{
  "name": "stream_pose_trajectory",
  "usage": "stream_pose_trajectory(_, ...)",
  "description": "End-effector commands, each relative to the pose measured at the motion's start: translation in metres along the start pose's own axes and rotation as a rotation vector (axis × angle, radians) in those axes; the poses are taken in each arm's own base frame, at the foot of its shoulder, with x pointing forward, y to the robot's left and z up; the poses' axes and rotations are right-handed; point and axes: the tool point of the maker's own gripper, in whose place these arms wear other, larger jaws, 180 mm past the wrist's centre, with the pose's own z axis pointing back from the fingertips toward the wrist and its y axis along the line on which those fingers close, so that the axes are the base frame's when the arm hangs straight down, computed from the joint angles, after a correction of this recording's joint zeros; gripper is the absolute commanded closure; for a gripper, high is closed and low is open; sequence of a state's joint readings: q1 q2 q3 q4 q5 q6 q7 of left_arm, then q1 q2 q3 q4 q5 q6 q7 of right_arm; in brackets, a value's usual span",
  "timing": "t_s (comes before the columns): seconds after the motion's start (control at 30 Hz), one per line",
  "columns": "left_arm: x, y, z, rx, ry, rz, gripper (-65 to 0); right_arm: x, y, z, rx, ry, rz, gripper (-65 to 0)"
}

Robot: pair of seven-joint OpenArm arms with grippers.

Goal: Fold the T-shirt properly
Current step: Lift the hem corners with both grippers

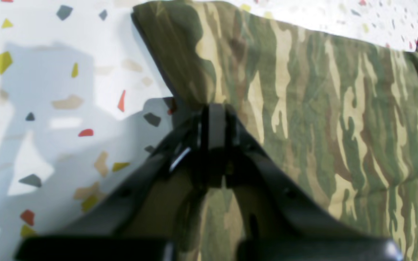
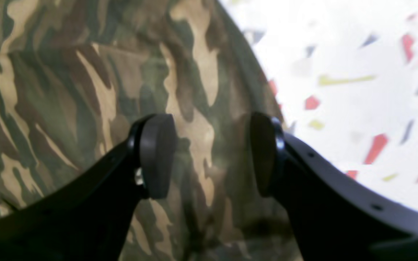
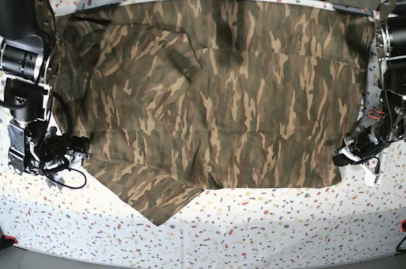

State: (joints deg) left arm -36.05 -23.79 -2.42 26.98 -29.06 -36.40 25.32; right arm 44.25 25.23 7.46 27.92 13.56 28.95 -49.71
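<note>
Base view shows the T-shirt [image 3: 222, 98] spread across most of the speckled table [image 3: 254, 231], from the upper edge down to a pointed flap at lower left of centre; no print, label or writing can be read on it in any view. At the right edge of that frame the left gripper [image 3: 346, 153] sits low at the shirt's lower right corner, its arm bent down from above. In the left wrist view its jaws are pressed together on a pinch of the cloth's edge, fabric rising above them. At the left edge, the right gripper [image 3: 81, 144] reaches toward the shirt's side. In the right wrist view its pads [image 2: 157, 156] stand wide apart over the camouflage, nothing between them.
</note>
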Motion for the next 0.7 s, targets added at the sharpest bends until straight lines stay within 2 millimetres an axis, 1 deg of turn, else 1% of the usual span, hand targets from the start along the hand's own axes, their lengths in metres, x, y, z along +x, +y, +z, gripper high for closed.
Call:
stream_pose_trajectory(0.0, 0.034, -0.002, 0.005, -0.012, -0.083, -0.011, 0.0, 0.027, -0.004, 0.015, -0.001, -0.07, -0.002, -33.8)
stream_pose_trajectory(0.23, 0.034, -0.002, 0.005, -0.012, -0.081, -0.014, 0.0, 0.032, -0.009, 0.018, -0.013, -0.095, -0.003, -33.8)
stream_pose_trajectory(0.53, 0.034, -0.002, 0.005, -0.011, -0.081, -0.014, 0.0, 0.055, -0.013, 0.022, -0.032, -0.225, 0.012, -33.8)
stream_pose_trajectory(0.67, 0.034, -0.002, 0.005, -0.011, -0.081, -0.013, 0.0, 0.056, -0.016, 0.018, -0.063, -0.262, 0.045, -33.8)
